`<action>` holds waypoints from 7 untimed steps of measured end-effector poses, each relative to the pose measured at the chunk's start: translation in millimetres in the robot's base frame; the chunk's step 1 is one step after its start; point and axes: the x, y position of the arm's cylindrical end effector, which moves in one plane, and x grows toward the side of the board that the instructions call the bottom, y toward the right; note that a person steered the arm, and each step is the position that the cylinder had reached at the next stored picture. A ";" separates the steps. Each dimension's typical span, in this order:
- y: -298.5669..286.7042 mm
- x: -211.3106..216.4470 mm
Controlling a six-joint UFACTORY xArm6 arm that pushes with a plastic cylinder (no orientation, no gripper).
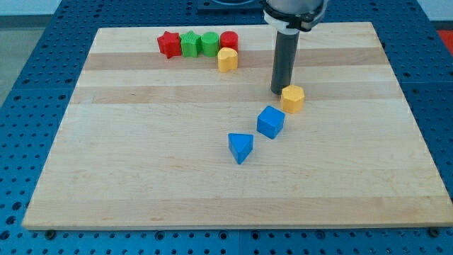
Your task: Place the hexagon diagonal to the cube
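A yellow hexagon block (293, 98) lies right of the board's middle. A blue cube (270, 122) sits just below and left of it, corner to corner, with a small gap. My tip (280, 91) rests on the board right beside the hexagon's upper left edge, touching or nearly touching it. The rod rises straight up from there to the arm at the view's top.
A blue triangular block (241, 147) lies below left of the cube. At the top left stand a red star (168, 44), a green block (190, 44), a green cylinder (209, 42), a red cylinder (228, 40) and a yellow block (227, 59). The wooden board (141, 177) lies on a blue perforated table.
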 end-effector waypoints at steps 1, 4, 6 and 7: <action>4.5 0.3; 8.2 3.1; 8.4 1.6; -1.3 -5.0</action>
